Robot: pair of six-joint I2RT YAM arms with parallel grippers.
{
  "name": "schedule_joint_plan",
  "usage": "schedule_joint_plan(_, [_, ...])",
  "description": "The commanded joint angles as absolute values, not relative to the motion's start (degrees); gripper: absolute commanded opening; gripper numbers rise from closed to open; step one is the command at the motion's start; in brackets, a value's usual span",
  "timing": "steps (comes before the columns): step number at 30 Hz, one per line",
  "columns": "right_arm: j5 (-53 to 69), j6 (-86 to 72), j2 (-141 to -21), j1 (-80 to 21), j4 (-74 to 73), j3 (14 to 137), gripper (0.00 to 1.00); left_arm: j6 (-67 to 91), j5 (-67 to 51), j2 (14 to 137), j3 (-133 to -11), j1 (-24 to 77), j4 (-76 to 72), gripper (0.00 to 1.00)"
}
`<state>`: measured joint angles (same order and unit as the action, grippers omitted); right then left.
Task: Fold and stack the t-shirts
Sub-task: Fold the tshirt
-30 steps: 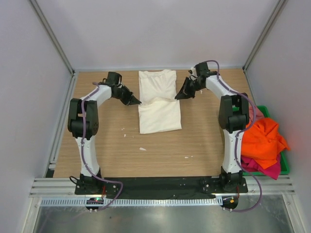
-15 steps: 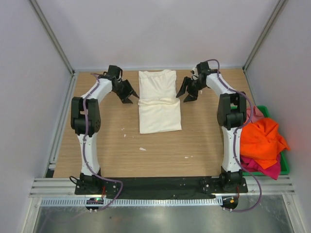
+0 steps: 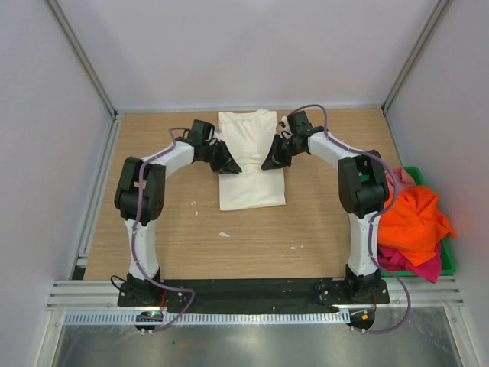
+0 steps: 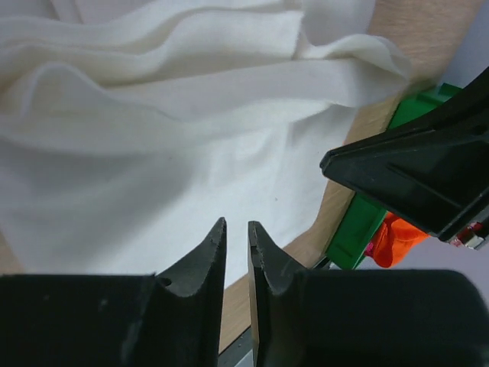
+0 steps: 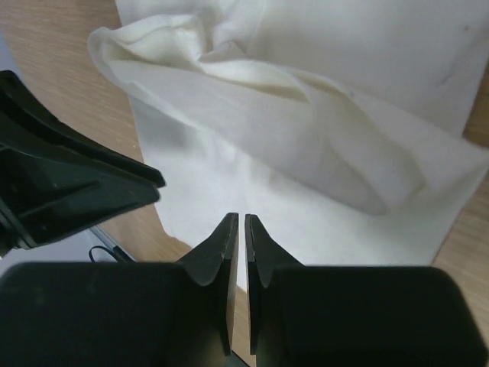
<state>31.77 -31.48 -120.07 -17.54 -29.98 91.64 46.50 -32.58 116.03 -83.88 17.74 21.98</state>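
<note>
Cream t-shirt (image 3: 250,187) sits bunched at its fold; my left gripper (image 4: 237,223) and right gripper (image 5: 241,217) hover pinched closed, empty, so I risk snagging one layer and dragging it crooked

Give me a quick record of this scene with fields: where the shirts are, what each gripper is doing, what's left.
cream shirt: on the table, partly folded, bunched ridge across its middle
left gripper: fingers nearly closed, empty, over the shirt, just left of its centre
right gripper: fingers nearly closed, empty, over the shirt, just right of its centre
green bin: holds orange shirt, pink shirt, magenta shirt, heaped
stack: not started
</note>
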Motion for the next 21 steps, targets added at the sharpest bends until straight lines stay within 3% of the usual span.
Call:
schedule_joint_plan(1, [31.9,-34.5,-123.6,-17.1,-22.6,92.8,0.15,50.5,-38.6,121.3,-87.6,17.8,14.0,0.18])
schedule_joint_plan(8, [25.9,-32.3,-132.1,-16.4,-28.2,107.6,0.26,49.3,-36.1,133.2,-105.0,16.2,19.4,0.17])
schedule_joint_plan(15, [20.1,-29.3,-139.9,-12.0,-38.5,128.4,0.36,47.1,-33.7,136.1,-113.9,12.0,24.9,0.21])
schedule_joint_plan(19, [21.4,-27.8,-134.4,-11.9,-43.2,127.5,0.47,42.3,-33.0,128.6,-109.7,12.5,29.4,0.3])
schedule_joint_plan(21, [26.8,-28.4,-130.1,-12.1,-42.5,120.0,0.54,41.2,-35.1,124.3,-102.9,13.5,29.0,0.36])
